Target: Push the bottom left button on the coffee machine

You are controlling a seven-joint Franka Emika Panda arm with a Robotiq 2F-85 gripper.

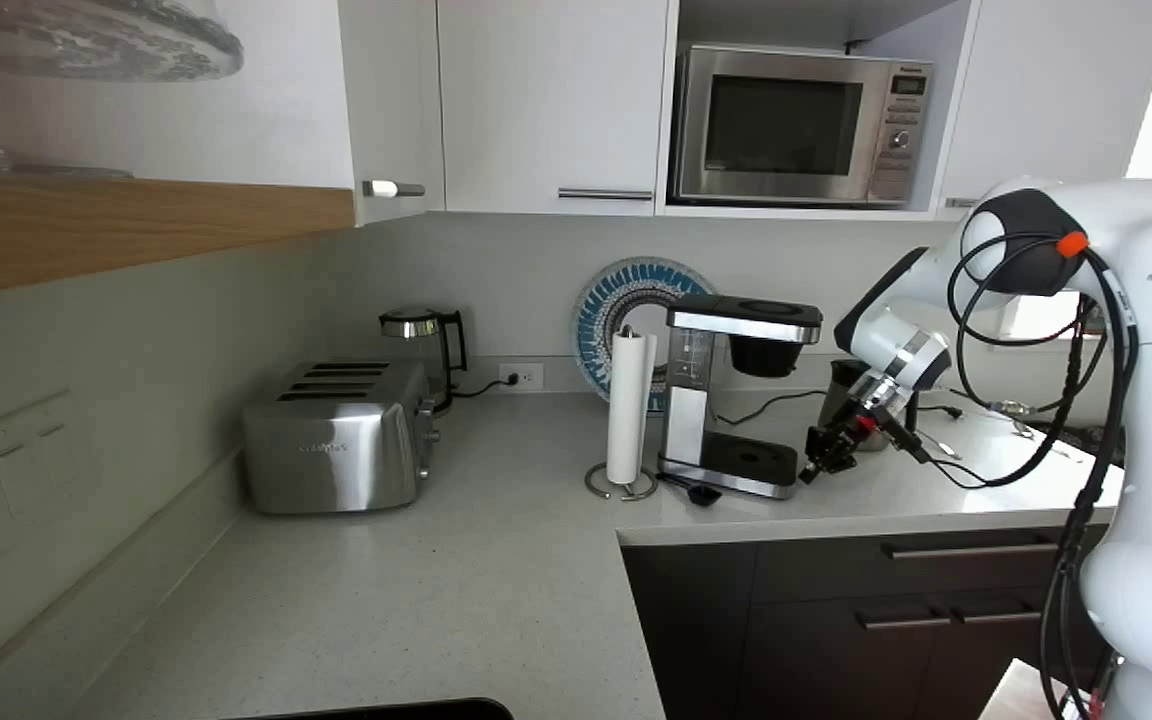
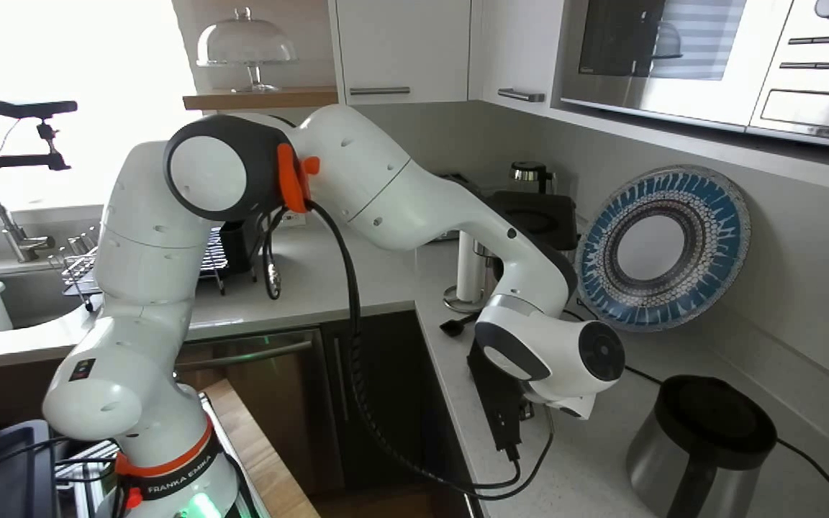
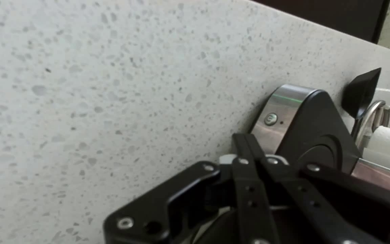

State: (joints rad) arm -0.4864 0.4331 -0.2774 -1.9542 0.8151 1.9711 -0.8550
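The coffee machine (image 1: 682, 425) stands upright on the counter, with a silver band round its black top and a flat black base. In an exterior view its black top (image 2: 540, 216) shows behind my arm. In the wrist view the front of its base (image 3: 317, 112) has a silver edge with a round silver button (image 3: 271, 119) and a small dark dot beside it. My gripper (image 1: 809, 474) is low over the counter at the base's front end. In the wrist view my gripper (image 3: 243, 136) is shut and empty, its fingertips pressed together, close to the silver edge below the button. Contact cannot be told.
A paper towel roll (image 1: 626, 410) on a wire stand is beside the machine. A black scoop (image 3: 359, 91) lies by the base. A metal jug (image 2: 702, 446) stands behind my gripper. A chrome toaster (image 1: 336, 440) and a patterned plate (image 2: 717, 237) are by the walls.
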